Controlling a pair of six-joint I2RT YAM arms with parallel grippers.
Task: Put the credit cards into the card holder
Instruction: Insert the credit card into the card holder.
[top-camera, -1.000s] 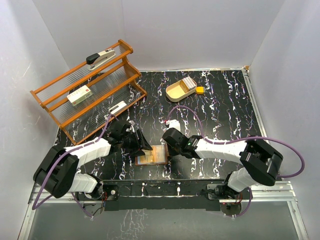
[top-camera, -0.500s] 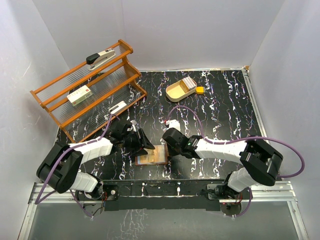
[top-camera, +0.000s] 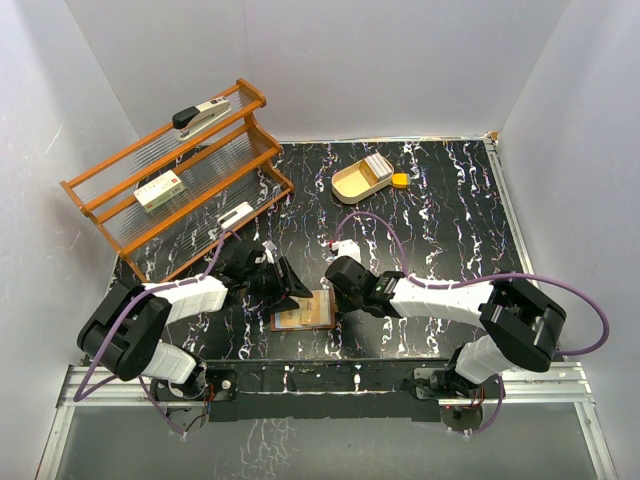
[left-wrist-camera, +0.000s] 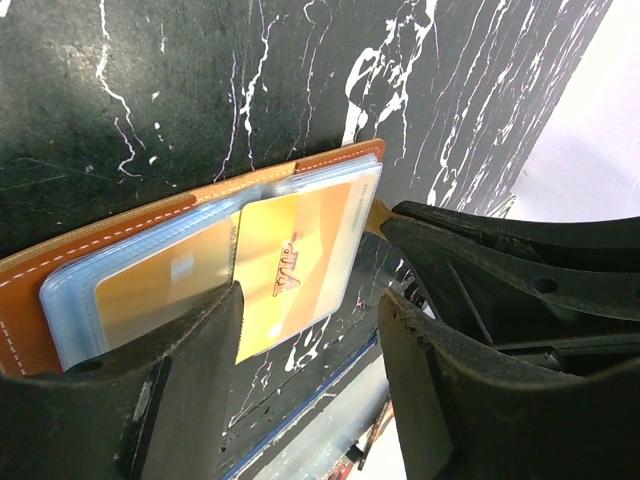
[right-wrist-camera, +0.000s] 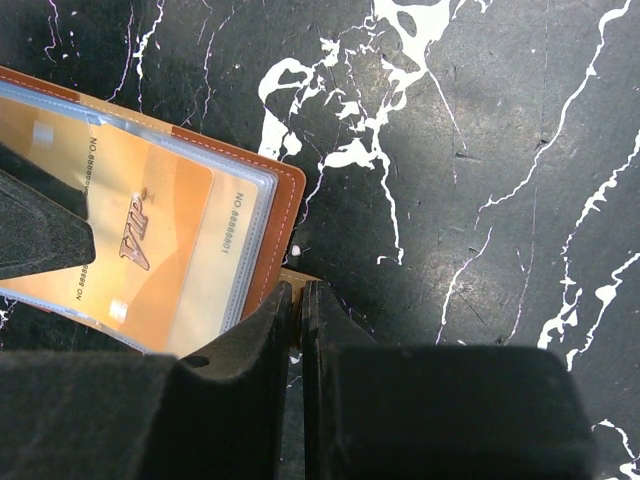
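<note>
Top view places the holder (top-camera: 303, 316) open on the surface (top-camera: 440, 220) near the front edge, between my left hand (top-camera: 290, 287) and right hand (top-camera: 337, 297), but resolves no detail; the wrist views do. Left wrist: my fingers are spread, straddling a gold "VIP" card (left-wrist-camera: 295, 265) that juts partway out of clear sleeves (left-wrist-camera: 70, 300) on brown stitched leather. Right wrist: my fingers are pressed together at the holder's tan tab (right-wrist-camera: 296, 276); cannot tell whether it is pinched.

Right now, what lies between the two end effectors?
The open card holder and a gold card on it, clearest in the left wrist view.
</note>
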